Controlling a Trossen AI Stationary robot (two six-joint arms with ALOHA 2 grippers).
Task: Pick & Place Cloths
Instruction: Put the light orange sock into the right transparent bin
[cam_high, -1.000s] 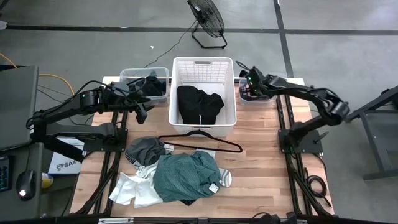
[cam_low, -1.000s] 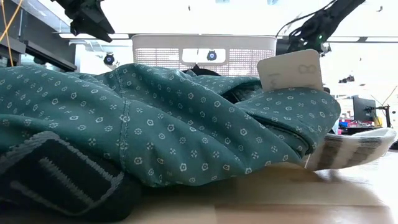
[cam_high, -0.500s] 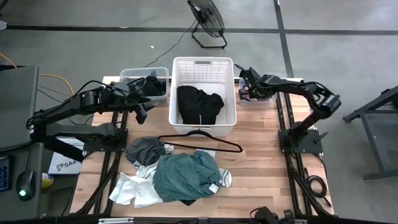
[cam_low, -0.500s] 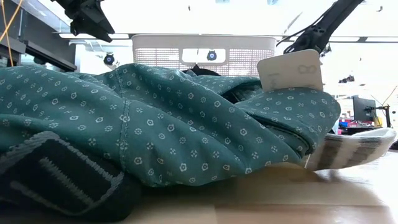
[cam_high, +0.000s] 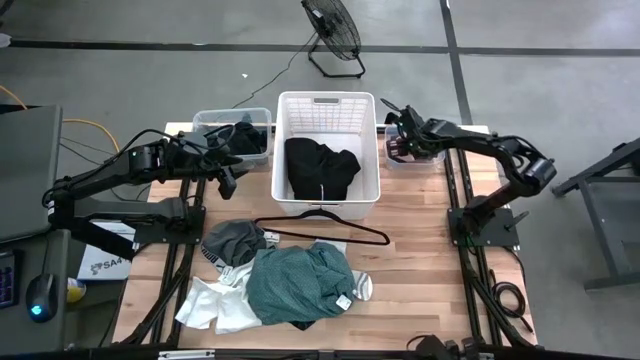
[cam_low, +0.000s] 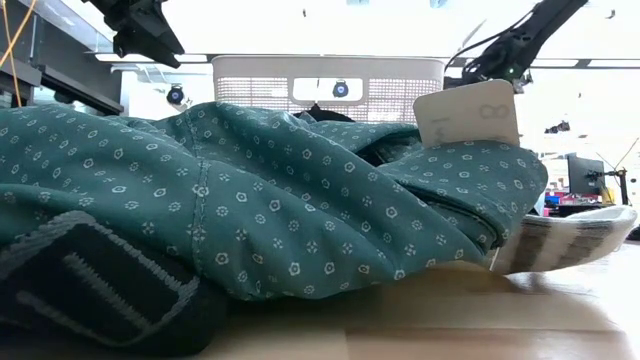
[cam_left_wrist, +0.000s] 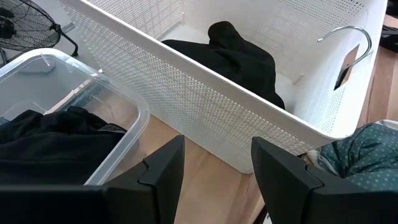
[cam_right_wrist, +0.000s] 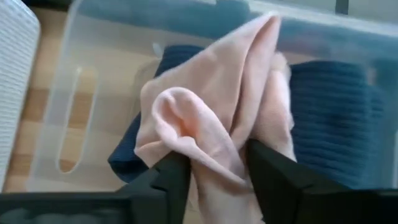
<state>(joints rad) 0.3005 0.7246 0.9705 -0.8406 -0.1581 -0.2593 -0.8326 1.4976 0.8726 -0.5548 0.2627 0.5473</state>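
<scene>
Pink cloth (cam_right_wrist: 233, 106) sits btwn our right gripper (cam_right_wrist: 214, 171) fingers, jaws parted, over clear bin (cam_right_wrist: 74, 81) w/ navy cloth (cam_right_wrist: 333, 109); left gripper (cam_left_wrist: 214, 171) open, empty.

A pale paper tag (cam_low: 467, 112) sticks up from the teal-green patterned garment (cam_low: 250, 200), showing a sideways "8" with fainter unreadable marks beside it. A white box (cam_high: 100, 262) left of the counter (cam_high: 420, 250) carries dark lettering.
</scene>
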